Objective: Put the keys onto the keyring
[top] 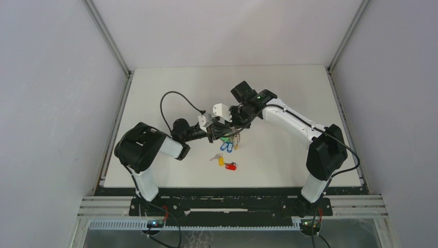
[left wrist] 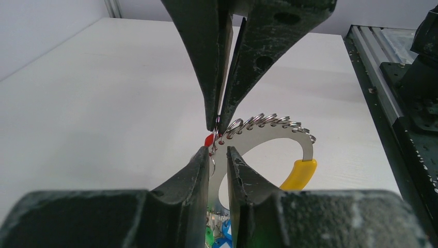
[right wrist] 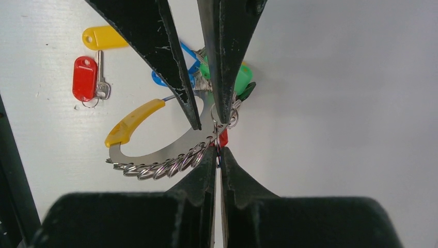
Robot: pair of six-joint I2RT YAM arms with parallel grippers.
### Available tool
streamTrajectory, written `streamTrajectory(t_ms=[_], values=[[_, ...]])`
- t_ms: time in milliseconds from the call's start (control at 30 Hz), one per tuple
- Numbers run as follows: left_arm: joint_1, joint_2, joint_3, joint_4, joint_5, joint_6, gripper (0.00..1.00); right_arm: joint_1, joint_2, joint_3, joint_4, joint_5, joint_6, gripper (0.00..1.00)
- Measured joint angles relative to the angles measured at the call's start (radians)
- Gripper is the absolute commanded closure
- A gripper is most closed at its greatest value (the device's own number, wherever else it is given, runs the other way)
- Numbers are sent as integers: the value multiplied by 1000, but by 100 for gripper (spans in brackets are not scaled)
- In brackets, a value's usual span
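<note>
Fingers of my left gripper [left wrist: 219, 155] are slightly open around the keyring's flat band, tip to tip with my right gripper [right wrist: 219, 151], its fingers pressed together pinching a red-tagged key [right wrist: 223, 138] at the band's edge. If the band slips between my left fingers, the key could miss its loop and drop.

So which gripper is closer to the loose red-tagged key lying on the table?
Left, though only narrowly. The left gripper straddles the keyring just beyond the loose red key; the right gripper meets the ring there from the far side.
</note>
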Motion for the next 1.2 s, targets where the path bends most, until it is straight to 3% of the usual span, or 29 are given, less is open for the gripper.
streamTrajectory(t_ms=[833,1200], values=[[-5,10,0,24,-14,-3,86,-8,11,-3,11,-66,-7,100],[-12,28,4,24,10,-3,99,-21,11,-37,36,-118,-25,100]])
